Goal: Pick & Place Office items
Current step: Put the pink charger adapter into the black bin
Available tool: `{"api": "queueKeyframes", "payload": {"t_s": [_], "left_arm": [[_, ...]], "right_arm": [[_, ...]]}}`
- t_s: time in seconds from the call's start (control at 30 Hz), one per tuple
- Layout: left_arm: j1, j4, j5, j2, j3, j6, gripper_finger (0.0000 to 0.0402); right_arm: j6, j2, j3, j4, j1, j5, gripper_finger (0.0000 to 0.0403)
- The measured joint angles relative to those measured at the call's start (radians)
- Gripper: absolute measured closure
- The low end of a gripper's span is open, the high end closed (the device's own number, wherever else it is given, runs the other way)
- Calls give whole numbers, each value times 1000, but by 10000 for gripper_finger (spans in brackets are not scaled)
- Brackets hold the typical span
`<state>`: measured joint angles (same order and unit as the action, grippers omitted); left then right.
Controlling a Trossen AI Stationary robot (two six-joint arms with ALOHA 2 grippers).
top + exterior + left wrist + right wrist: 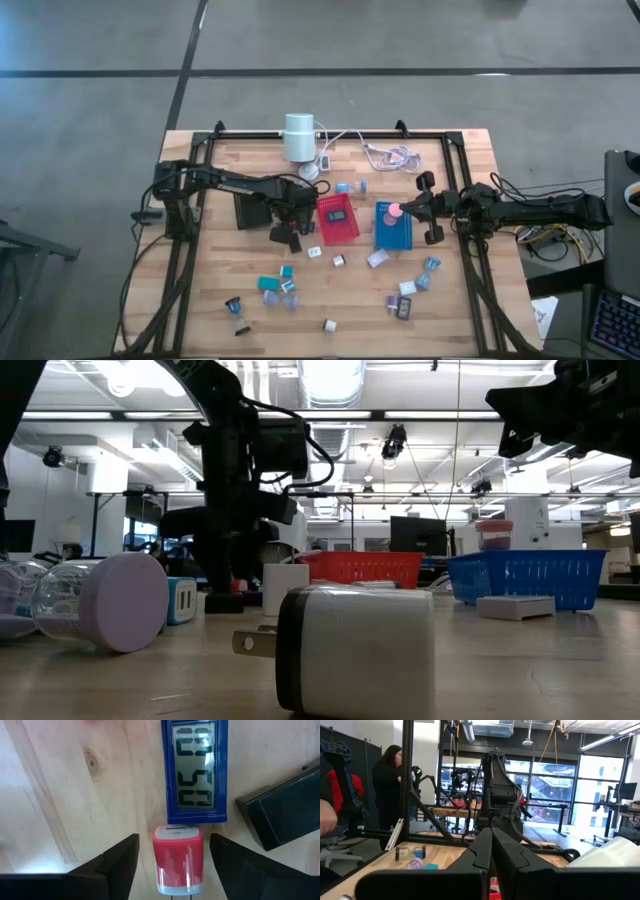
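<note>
A small red block with a white end [177, 857] lies flat on the wooden table. My left gripper [174, 845] points down over it, open. One finger stands on each side of the block, with a gap of bare wood on both sides. Just beyond the block lies a blue-framed digital display [195, 770]. In the high view my left gripper [290, 232] is left of the red tray [338, 218]. My right gripper [491, 850] is shut with nothing in it, held level above the table's right side near the blue tray [395, 228].
A black tray [285, 810] lies close beside my left gripper. Several small office items, among them teal blocks [268, 284], a white plug [355, 650] and a lilac disc [125, 602], are scattered toward the near edge. A white cylinder [298, 137] with cables stands at the far edge.
</note>
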<state>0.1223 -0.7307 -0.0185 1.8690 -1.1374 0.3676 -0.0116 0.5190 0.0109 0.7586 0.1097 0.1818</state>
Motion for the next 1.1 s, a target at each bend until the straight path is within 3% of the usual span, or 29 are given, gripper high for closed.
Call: {"api": "queueKeyframes", "payload": {"t_s": [0.27, 0.47, 0.63, 0.87, 1.1], "left_arm": [[0, -6, 0, 0, 0, 0, 298], [0, -63, -12, -21, -11, -2, 298], [0, -122, -34, -112, -21, -23, 298], [0, -118, 3, -369, -13, -62, 298], [7, 163, 163, -749, 194, -88, 298]], "right_arm": [[-1, 0, 0, 0, 0, 0, 394], [-6, 0, 0, 0, 0, 0, 394], [-7, 0, 0, -1, 0, 0, 394], [-14, 0, 0, -2, 0, 0, 394], [-14, 0, 0, -3, 0, 0, 394]]}}
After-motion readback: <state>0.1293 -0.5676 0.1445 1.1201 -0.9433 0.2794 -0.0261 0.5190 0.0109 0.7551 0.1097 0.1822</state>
